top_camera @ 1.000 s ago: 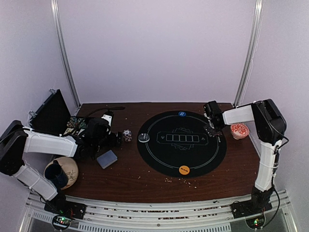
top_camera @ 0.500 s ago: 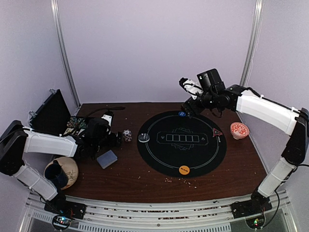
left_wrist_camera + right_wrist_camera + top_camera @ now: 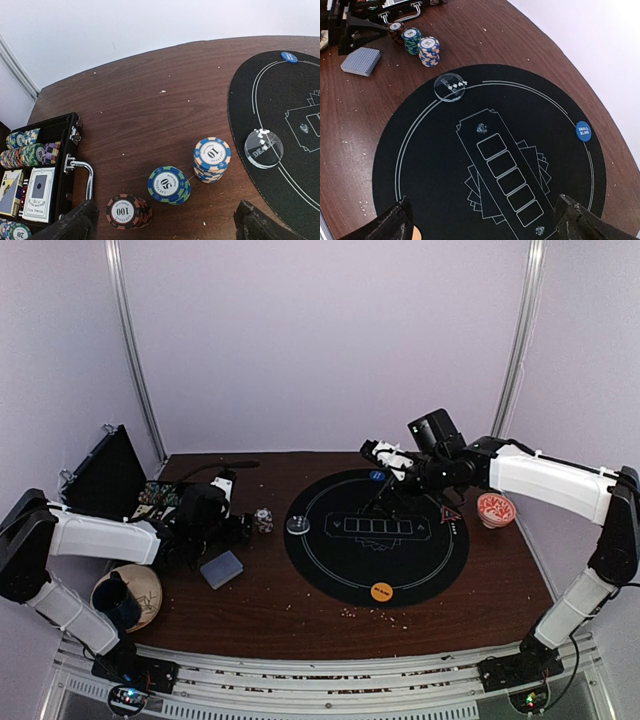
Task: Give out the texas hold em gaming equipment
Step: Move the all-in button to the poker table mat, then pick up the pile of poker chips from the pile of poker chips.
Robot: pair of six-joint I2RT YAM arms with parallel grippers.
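- Right claw [image 3: 388,490]: a second ago it was down by the red triangle marker [image 3: 449,513], near the patterned bowl [image 3: 496,508]. Half a second ago it was over the blue "small blind" disc [image 3: 583,131]. Now it hangs above the middle of the black mat [image 3: 330,560], jaws spread wide, nothing in them.
- Left claw [image 3: 238,528]: no change. It sits low over the surface [image 3: 270,610], jaws wide and empty, just left of the chip stacks.
- Nothing else has shifted.
- There are three chip stacks in a row on bare wood between the open case [image 3: 67,165] and the mat:
  - the blue/orange "10" stack [image 3: 212,160], tallest and nearest the mat
  - the blue/green "50" stack [image 3: 169,184]
  - the dark red "100" stack [image 3: 127,212]
- The clear dealer button [image 3: 263,148] lies flat on the mat's left rim.
- The blue disc is on the mat's far rim, the orange disc [image 3: 381,591] on the near rim and the triangle on the right rim.
- The card deck [image 3: 221,569] lies grey-blue back up on the surface, on the near side of the left claw.
- The case holds rows of chips and two card packs.
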